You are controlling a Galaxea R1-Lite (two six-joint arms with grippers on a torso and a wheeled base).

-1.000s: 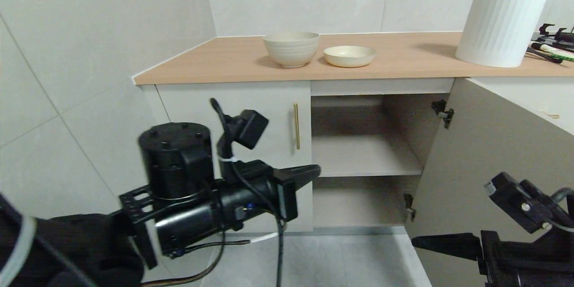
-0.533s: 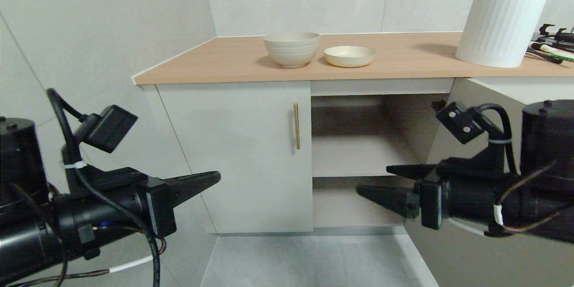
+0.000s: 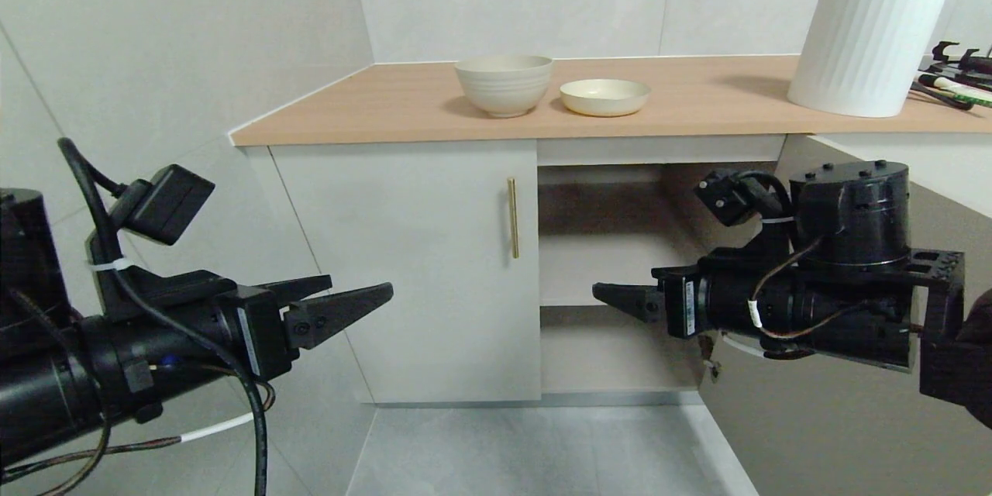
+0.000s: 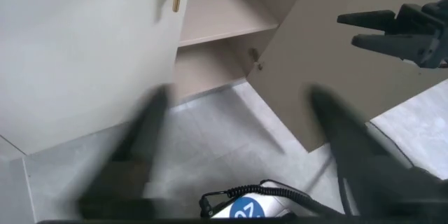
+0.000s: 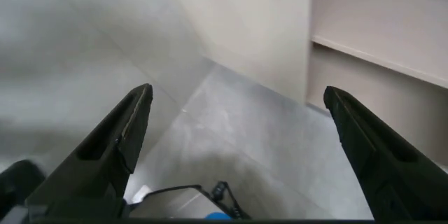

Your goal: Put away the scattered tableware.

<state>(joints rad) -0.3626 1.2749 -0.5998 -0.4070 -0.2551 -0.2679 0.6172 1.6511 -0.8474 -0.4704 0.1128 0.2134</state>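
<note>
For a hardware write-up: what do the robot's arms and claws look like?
Both arms are matt black. The left claw and right claw each have two tapered, pointed fingers. A boxy camera rides above each wrist, its black cable bound by a white tie. The right arm has a round bolted joint housing and a perforated bracket.
</note>
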